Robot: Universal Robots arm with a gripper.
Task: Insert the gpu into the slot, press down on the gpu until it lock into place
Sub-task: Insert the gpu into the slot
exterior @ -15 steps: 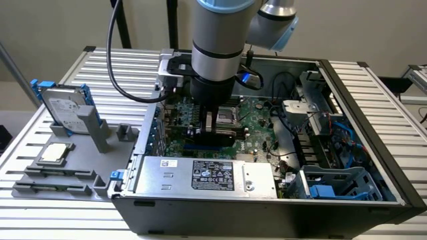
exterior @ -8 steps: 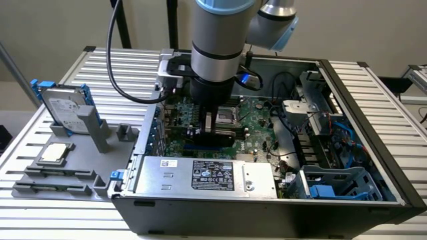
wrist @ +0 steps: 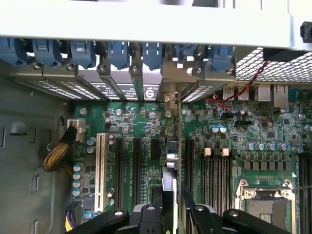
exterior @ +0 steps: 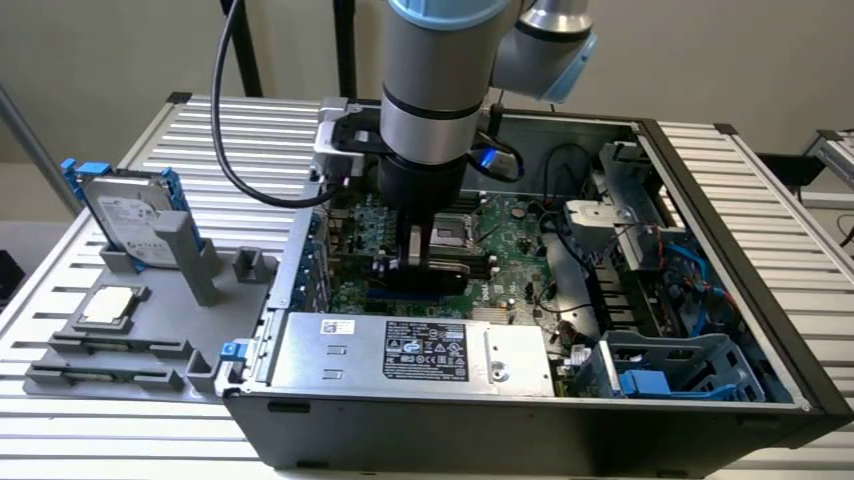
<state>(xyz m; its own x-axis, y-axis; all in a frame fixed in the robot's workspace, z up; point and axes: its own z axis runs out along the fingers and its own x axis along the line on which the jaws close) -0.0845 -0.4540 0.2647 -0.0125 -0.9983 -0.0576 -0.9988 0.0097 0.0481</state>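
Inserting gpu (wrist: 168,183): gripper (wrist: 170,220) clamped on it, edge-on over board (wrist: 141,124); seating unclear; locking needs straight, even downward press.

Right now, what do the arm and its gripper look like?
The arm is a thick silvery-grey cylinder with pale blue joint caps. A black cable loops down to its wrist, where a small blue light glows. Below that the body is black. The gripper is black too, and its angular fingers carry silvery screw heads.
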